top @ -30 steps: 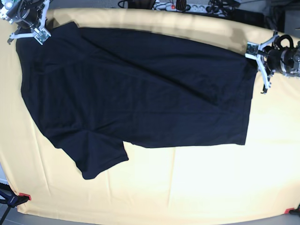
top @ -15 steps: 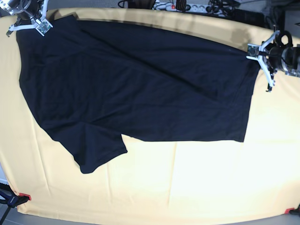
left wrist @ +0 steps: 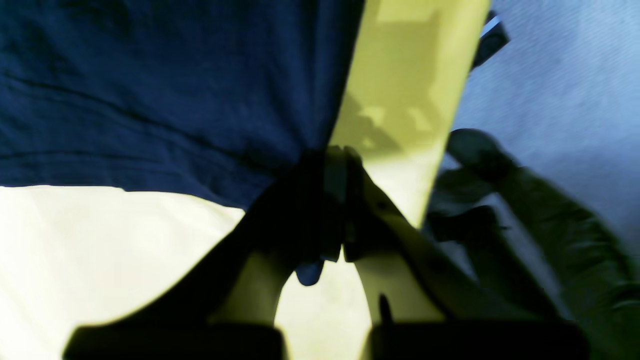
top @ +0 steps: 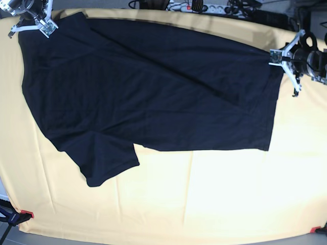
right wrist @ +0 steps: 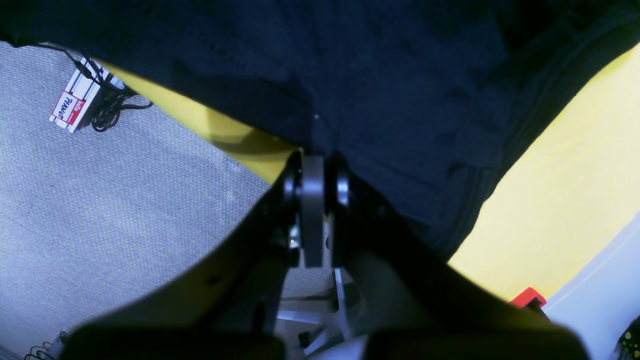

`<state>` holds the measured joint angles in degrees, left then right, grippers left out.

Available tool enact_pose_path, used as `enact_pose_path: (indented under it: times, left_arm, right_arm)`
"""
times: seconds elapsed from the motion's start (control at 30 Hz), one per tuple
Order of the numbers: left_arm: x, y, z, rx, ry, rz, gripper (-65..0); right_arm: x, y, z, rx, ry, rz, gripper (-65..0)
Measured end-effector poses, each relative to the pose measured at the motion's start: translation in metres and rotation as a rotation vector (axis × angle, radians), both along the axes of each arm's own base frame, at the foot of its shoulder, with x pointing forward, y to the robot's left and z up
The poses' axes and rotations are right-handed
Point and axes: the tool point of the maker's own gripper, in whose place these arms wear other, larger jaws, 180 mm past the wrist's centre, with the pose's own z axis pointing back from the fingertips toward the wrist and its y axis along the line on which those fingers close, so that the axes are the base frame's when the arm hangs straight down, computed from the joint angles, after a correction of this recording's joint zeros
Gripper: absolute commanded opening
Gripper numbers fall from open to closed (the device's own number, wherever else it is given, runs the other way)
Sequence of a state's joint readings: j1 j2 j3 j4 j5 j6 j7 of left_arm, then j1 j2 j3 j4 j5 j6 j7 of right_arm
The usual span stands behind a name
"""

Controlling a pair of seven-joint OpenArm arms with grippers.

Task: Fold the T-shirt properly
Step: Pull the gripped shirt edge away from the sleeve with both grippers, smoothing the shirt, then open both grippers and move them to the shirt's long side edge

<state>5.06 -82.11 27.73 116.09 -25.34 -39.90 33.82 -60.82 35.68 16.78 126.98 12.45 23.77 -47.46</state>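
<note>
The dark navy T-shirt point(top: 153, 97) lies spread wide across the pale yellow cloth point(top: 204, 199), one short sleeve point(top: 110, 163) pointing toward the near edge. At the far left corner of the base view, my right gripper point(top: 38, 23) is shut on the shirt's edge; its wrist view shows the fingertips point(right wrist: 315, 155) pinched on dark fabric point(right wrist: 375, 75). My left gripper point(top: 278, 55), at the right of the base view, is shut on the shirt's other end. Its wrist view shows the shut gripper point(left wrist: 335, 155) gripping the blue cloth point(left wrist: 150, 90), which is drawn taut toward it.
Red clamps point(top: 26, 213) point(top: 315, 229) hold the yellow cloth at the near corners; another clamp point(right wrist: 527, 297) shows in the right wrist view. Power strips and cables point(top: 191, 7) lie beyond the far edge. A power strip point(right wrist: 75, 102) rests on the grey carpet.
Both grippers have moved toward the far edge of the table, dragging the T-shirt with them. The sleeve and lower hem have slid away from the near edge.
</note>
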Motion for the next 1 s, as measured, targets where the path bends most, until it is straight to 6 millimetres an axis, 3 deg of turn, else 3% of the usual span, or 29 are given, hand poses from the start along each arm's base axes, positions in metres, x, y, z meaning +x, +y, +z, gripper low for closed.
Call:
enact_pose_path:
  times: [0.27,0.33,0.4,0.47,0.53,0.57,0.73,0.9,1.0]
  left_arm:
    - [-0.007,0.000,0.000,0.003,0.048,0.045,-65.0]
    - [-0.007,0.000,0.000,0.003,0.048,0.045,-63.6]
    - [-0.007,0.001,0.000,0.009,0.048,0.045,-51.1]
    - [-0.006,0.006,-0.001,0.032,0.044,0.042,-36.4]
    - [-0.006,0.007,0.000,0.035,0.045,0.043,-27.5]
    - [-0.007,0.007,0.000,0.035,0.045,0.043,-26.8]
    - [-0.007,0.012,-0.001,0.063,0.045,0.042,-26.8]
    - [-0.003,0.016,0.000,0.087,0.034,0.041,-26.8]
    - [0.002,0.019,0.002,0.115,0.002,0.012,-26.8]
  right_arm:
    - [0.000,0.000,0.000,0.000,0.000,0.000,-65.0]
    - [0.000,0.000,0.000,-0.001,-0.001,-0.001,-51.8]
    - [0.000,-0.002,0.000,-0.008,0.001,-0.002,-36.5]
    - [0.000,-0.002,0.000,-0.010,-0.002,-0.005,-29.6]
    - [0.002,-0.005,0.001,-0.016,-0.015,-0.027,-29.5]
    - [0.002,-0.005,0.001,-0.017,-0.015,-0.027,-29.5]
    - [-0.002,-0.008,0.004,-0.055,0.013,-0.031,-29.5]
    - [0.019,-0.005,0.030,-0.105,-0.097,-0.065,-29.5]
    - [0.029,-0.027,0.042,-0.226,-0.174,-0.098,-29.5]
